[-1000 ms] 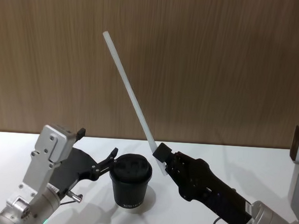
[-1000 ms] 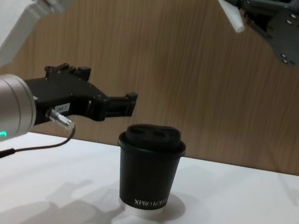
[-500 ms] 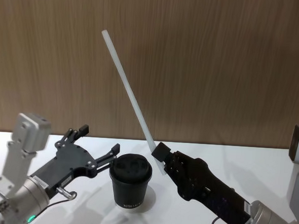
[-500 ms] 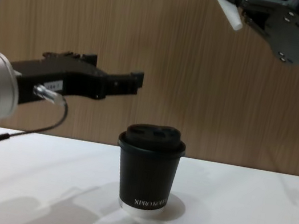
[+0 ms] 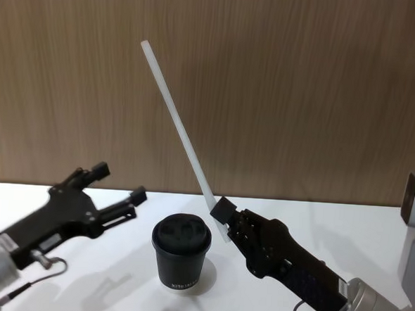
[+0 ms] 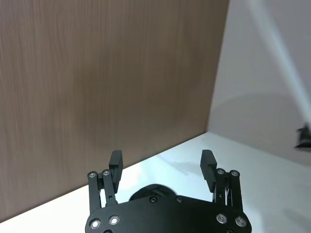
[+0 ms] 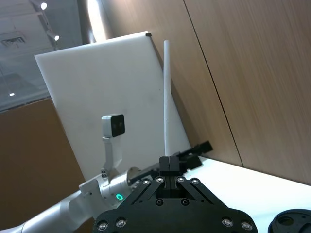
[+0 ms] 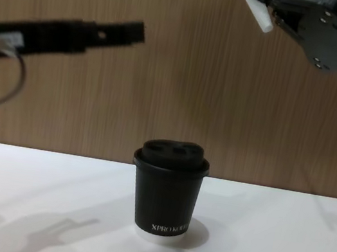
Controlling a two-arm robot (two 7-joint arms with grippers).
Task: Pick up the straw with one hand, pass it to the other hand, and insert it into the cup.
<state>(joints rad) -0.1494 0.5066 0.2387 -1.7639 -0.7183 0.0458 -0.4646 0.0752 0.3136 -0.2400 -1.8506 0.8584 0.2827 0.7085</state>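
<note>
My right hand (image 5: 220,214) is matt black, studded with shiny metal screws (image 7: 227,222); the straw (image 5: 181,129) it grips is smooth white plastic. Below it, the cup (image 5: 180,259) is matt black paper on a smooth white surface (image 5: 358,228), with a matt wood-grain wall (image 5: 303,91) behind.

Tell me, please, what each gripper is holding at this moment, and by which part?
The right gripper holds the straw near its lower end; the left gripper is open and holds nothing.

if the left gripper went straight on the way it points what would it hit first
Probably the wood-grain wall: in the head view the open left gripper seems to aim above the cup at the straw's lower stretch, near the right gripper, but its wrist view sets the straw well off to the right, so it would likely miss it.
</note>
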